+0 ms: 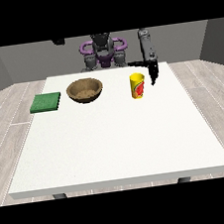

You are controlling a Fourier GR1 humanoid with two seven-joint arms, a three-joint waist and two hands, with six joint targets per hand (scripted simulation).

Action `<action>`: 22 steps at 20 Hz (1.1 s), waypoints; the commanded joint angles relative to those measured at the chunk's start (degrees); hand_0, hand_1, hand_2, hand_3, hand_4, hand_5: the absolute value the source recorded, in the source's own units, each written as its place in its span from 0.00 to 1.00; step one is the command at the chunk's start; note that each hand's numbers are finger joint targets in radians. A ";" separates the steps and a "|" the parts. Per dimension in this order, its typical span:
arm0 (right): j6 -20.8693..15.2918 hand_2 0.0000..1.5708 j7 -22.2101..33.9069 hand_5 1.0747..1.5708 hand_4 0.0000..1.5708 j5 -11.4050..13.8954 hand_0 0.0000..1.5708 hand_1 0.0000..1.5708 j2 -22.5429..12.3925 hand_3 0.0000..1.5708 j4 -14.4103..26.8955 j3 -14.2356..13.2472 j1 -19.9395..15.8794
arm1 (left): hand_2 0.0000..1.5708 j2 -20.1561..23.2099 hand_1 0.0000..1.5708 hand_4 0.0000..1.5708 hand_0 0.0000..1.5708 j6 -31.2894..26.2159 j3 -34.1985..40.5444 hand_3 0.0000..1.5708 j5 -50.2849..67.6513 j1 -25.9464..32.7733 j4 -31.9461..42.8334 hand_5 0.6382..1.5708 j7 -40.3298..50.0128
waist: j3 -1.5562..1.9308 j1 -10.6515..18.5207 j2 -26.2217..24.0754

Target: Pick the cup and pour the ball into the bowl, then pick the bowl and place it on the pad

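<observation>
Looks like we're at the reach-for-the-cup step: the hand at the view's right hangs just beside the yellow cup with fingers spread and nothing held, so next it needs to close around the cup, upright on the surface right of the bowl.

The inside of the yellow cup with a red mark cannot be seen from this low angle, so whether a ball lies in it cannot be told. The black hand at the view's right is small and dark just beside the cup, and whether it touches the cup is unclear. The other hand shows only as a small dark piece at the top edge, upper left. The robot's purple and grey torso is cut off above. The white table hides its legs, only two dark stubs showing below the near edge.
</observation>
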 commanded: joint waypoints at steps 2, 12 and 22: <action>4.00 0.00 2.76 0.99 0.00 -6.12 0.00 0.00 -2.67 0.00 -2.54 -5.30 2.28 | 0.00 1.30 0.00 0.00 0.00 0.55 1.76 0.00 0.47 -2.37 7.11 0.85 -2.06 | 0.01 -2.28 -1.43; 9.32 0.00 -0.38 0.99 0.00 -10.12 0.00 0.00 -6.45 0.00 -7.83 -11.03 3.21 | 0.00 2.28 0.00 0.00 0.00 2.07 3.62 0.00 -0.15 -8.08 19.51 0.84 -13.66 | -0.01 -4.97 5.36; 9.35 0.00 5.24 0.98 0.00 -13.39 0.00 0.00 -8.02 0.00 -15.96 -12.58 5.65 | 1.00 3.02 0.84 0.68 0.84 18.55 1.43 1.00 -9.04 -5.16 24.22 0.91 -22.84 | -0.03 -8.53 4.82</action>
